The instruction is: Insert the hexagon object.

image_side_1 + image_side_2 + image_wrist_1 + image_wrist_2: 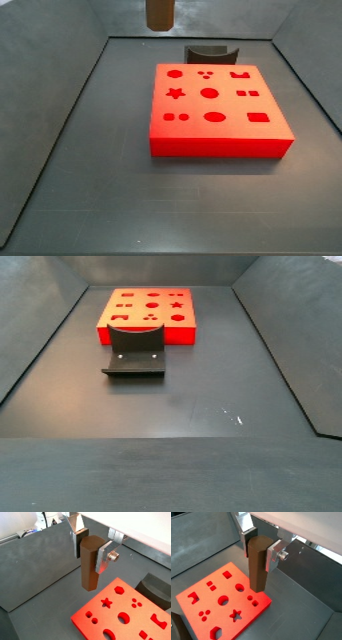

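Gripper [92,549] gripping hexagon object [90,564] above red block [123,612]

gripper [92,551] holding hexagon object [90,564] above floor, block [127,612] beside curved block [155,588]

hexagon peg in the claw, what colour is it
Brown, wood-like hexagon peg, clearest in a wrist view, held in the claw.

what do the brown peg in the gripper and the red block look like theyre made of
The hexagon object, clamped upright in the gripper above the block, looks like wood or wood-toned plastic: matte brown, no grain visible. The red block looks like moulded or printed plastic: uniform saturated red, faint sheen, crisp cut-outs. The fingers look like brushed metal.
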{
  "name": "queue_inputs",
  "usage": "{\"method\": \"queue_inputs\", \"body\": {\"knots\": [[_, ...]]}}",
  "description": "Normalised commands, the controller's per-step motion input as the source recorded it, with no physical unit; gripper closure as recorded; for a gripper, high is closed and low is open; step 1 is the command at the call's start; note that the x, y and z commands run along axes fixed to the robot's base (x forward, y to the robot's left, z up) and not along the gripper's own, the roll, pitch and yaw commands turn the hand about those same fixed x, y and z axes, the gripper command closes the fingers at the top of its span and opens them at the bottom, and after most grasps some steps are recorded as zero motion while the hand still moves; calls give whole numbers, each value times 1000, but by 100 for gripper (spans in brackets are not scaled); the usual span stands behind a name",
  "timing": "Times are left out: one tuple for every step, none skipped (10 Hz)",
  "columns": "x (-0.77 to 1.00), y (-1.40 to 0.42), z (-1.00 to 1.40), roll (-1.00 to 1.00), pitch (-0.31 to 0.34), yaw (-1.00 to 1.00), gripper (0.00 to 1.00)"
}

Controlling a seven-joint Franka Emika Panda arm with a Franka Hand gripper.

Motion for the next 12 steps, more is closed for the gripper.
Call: {"method": "queue_inputs", "body": {"knots": [[660,486,-117,-33,50,131,100],[517,703,-306,-64,0,97,100],[511,709,-280,-46,0,106,100],[446,697,-269,-20,0,177,100],[366,654,-271,0,-30,269,100],[277,606,-294,0,-67,363,100],[140,606,-363,-16,-119,429,100],[0,660,-669,-77,-280,509,100],[-146,737,-737,-64,-257,471,100],[-163,706,-740,-60,-254,526,100],[0,586,-677,-43,-270,551,100],[-43,174,-651,41,-257,314,100]]}}
